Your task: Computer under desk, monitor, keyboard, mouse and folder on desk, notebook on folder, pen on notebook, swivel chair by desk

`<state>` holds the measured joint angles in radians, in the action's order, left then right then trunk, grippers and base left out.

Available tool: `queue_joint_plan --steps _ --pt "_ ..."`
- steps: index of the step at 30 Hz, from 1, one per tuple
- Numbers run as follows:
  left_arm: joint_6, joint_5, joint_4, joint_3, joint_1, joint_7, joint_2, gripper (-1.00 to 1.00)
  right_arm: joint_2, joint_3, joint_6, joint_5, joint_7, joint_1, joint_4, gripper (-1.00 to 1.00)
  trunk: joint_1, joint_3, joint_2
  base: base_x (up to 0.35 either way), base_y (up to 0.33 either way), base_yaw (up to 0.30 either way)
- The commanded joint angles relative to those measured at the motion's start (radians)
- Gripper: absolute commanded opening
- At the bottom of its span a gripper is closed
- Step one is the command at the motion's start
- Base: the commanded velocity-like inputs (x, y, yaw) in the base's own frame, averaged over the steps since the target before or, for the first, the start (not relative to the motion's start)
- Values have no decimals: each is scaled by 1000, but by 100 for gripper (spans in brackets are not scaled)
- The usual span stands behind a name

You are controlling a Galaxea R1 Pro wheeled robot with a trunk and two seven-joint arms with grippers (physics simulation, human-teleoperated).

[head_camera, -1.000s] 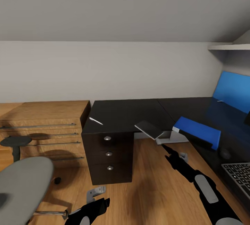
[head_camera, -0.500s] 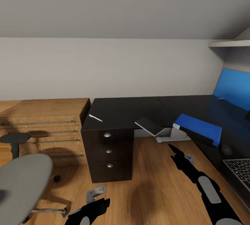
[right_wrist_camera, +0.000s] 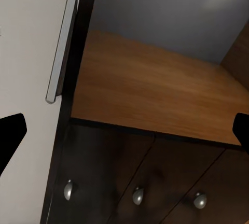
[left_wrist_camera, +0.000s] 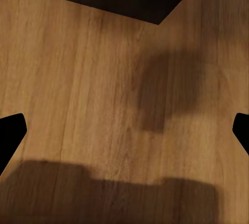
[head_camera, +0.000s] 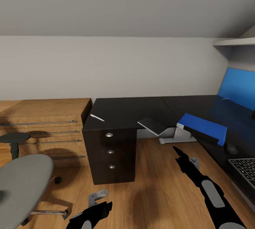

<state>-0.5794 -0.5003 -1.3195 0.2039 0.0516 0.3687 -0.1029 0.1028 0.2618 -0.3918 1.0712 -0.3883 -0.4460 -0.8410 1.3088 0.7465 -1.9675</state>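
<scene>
The black desk (head_camera: 127, 110) runs back and to the right, ending at its blue back panel (head_camera: 238, 91). On it lie the blue folder (head_camera: 202, 127), a small dark mouse (head_camera: 232, 148) and, at the picture's right edge, the keyboard (head_camera: 245, 171). A flat grey notebook (head_camera: 152, 125) overhangs the desk's inner edge. A thin white pen (head_camera: 97, 117) lies near the left corner. The swivel chair's grey seat (head_camera: 21, 183) is at lower left. My right gripper (head_camera: 184, 155) hangs open over the floor below the notebook, empty. My left gripper (head_camera: 100, 201) is open low over the floor (left_wrist_camera: 104, 79).
A black drawer unit (head_camera: 111, 153) with three knobs stands under the desk's left end, also in the right wrist view as the drawer unit (right_wrist_camera: 137, 195). A low oak chest of drawers lines the wall at left. A pale grey box (head_camera: 176, 135) lies on the floor under the desk.
The whole view has shifted a little, so the desk sits higher in the picture. My right gripper has drawn slightly back and right, away from the notebook. The left gripper has not moved.
</scene>
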Motion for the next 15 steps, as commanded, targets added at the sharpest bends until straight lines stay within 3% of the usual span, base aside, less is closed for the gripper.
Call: queue_joint_plan --steps 1,8,11,15 --pt "-2 -11 -1 1 1 6 0 100 0 4 -7 7 -2 -1 0 100 0 1 0 0 0 0" --pt "-2 -10 -1 2 1 1 2 100 -1 2 -7 7 -11 -1 -4 100 0 1 0 0 0 0" --pt "-2 -9 -1 4 1 2 2 100 -1 1 -11 7 -66 -1 -10 100 -12 -8 21 0 0 0" --pt "-2 -10 0 3 1 2 2 100 -2 2 -9 7 -84 0 -9 100 -27 -21 49 0 0 0"
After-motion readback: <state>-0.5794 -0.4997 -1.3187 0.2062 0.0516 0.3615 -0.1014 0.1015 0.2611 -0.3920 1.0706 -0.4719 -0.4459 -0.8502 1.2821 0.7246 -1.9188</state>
